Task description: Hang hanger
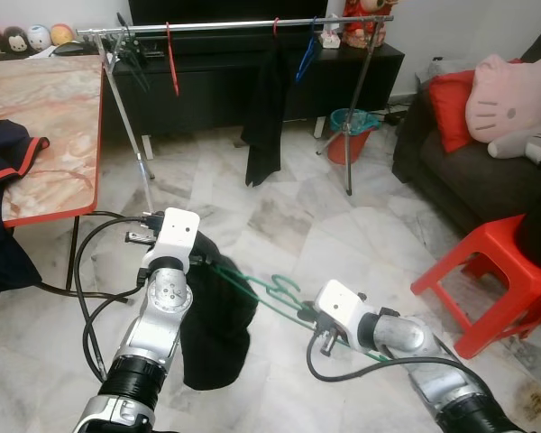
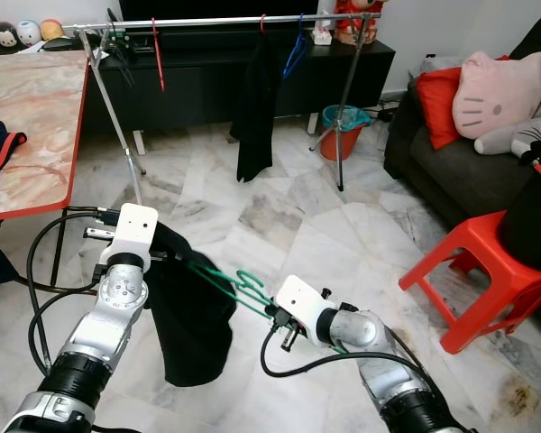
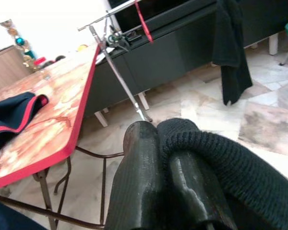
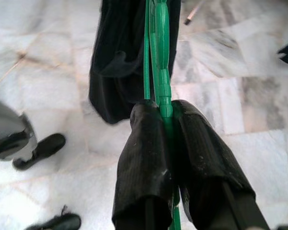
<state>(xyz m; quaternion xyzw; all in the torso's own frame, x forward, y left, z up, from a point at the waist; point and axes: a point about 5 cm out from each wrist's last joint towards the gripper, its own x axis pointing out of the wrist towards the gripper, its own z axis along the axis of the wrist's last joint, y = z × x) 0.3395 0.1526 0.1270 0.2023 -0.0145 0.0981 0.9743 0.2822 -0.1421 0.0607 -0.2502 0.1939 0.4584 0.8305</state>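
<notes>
Lower centre of frame: right gripper [image 4: 167, 112] clamped on the green hanger [image 1: 272, 298]; left gripper [image 3: 161, 143] pinching the black knitted garment [image 1: 218, 316] draped on it. Clothes rail [image 1: 243, 25] stands across the upper frame, well apart

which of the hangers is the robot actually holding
The green plastic hanger with the black knit garment on it, held between both claws. The red hanger and blue hanger hang on the metal rail.
</notes>
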